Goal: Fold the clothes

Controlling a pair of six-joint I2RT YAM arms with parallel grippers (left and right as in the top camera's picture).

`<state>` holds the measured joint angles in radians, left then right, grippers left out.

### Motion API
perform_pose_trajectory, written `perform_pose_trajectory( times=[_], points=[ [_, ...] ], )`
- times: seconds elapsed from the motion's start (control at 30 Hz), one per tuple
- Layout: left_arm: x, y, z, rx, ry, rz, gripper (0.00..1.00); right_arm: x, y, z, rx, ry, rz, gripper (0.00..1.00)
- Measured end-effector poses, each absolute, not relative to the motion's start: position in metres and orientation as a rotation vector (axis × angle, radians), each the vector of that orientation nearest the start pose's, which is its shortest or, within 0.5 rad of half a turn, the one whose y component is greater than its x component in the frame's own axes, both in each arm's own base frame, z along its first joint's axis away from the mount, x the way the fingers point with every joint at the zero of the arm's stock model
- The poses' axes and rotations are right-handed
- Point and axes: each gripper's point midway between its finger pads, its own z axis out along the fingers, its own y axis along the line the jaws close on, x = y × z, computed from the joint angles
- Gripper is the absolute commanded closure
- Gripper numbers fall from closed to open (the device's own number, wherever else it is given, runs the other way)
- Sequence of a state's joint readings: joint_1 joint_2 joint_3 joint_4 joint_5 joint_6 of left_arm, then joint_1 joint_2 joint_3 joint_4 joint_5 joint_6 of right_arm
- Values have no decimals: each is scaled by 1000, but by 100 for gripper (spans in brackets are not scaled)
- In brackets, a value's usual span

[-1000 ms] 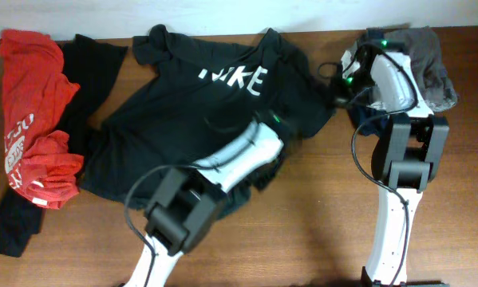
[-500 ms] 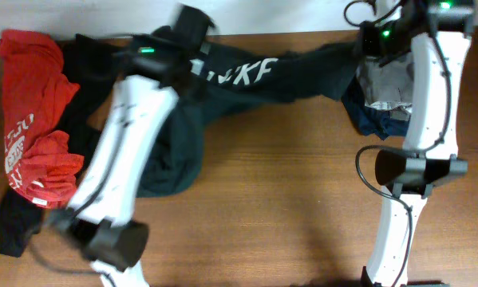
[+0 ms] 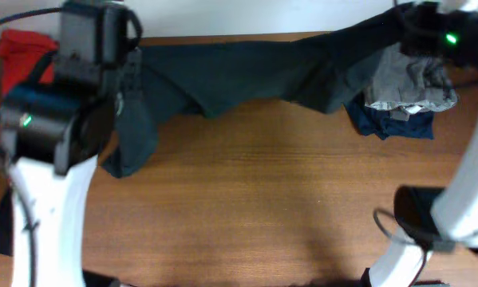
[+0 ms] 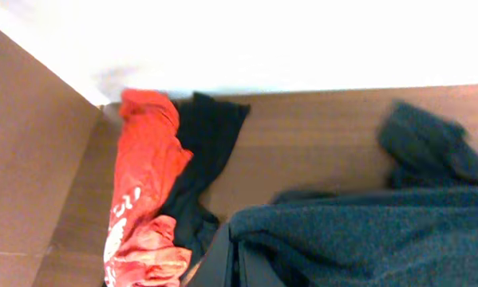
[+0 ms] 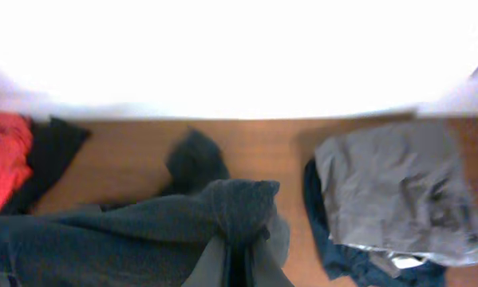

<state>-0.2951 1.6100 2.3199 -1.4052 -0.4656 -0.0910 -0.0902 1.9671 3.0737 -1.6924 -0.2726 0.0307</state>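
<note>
Your left hand [image 4: 237, 269] and right hand [image 5: 240, 261] hold the black T-shirt [image 3: 246, 76] stretched above the far side of the tabletop [image 3: 286, 191].
Beyond the near stretch of brown wood, the shirt hangs in a sagging band from left to right, with one end drooping at the left. Your left hand is clenched on its left end and your right hand on a bunched fold at its right end. At the far left, a red garment [image 4: 143, 183] lies touching a plain black garment [image 4: 211, 139]. At the far right, a grey garment [image 5: 398, 191] rests on a navy garment [image 5: 342, 257].
</note>
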Motion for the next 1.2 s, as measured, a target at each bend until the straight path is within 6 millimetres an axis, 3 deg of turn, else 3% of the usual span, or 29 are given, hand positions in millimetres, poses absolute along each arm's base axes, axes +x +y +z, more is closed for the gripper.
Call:
perform_pose_trajectory(
  times=[0.17, 0.33, 0.47, 0.6, 0.7, 0.8, 1.07, 1.2],
  points=[
    [321, -16, 476, -59, 2082, 272, 100, 306, 16, 533, -42, 1952, 217, 96],
    [268, 0, 518, -104, 1937, 211, 100, 227, 16, 576, -26, 1778, 167, 96],
    [235, 9, 539, -124, 1852, 170, 100, 180, 17, 593, -10, 1686, 145, 96],
    [212, 13, 551, -129, 1796, 133, 100, 153, 16, 600, 5, 1637, 132, 96],
    [207, 14, 554, -126, 1785, 126, 100, 146, 15, 601, 12, 1627, 125, 96],
    [214, 12, 551, -121, 1800, 131, 100, 151, 11, 597, 32, 1649, 114, 96],
    [264, 4, 536, -130, 1866, 207, 100, 200, 2, 577, 84, 1771, 114, 96],
    [279, 1, 528, -120, 1894, 235, 100, 213, 0, 573, 92, 1791, 110, 96]
  ],
)
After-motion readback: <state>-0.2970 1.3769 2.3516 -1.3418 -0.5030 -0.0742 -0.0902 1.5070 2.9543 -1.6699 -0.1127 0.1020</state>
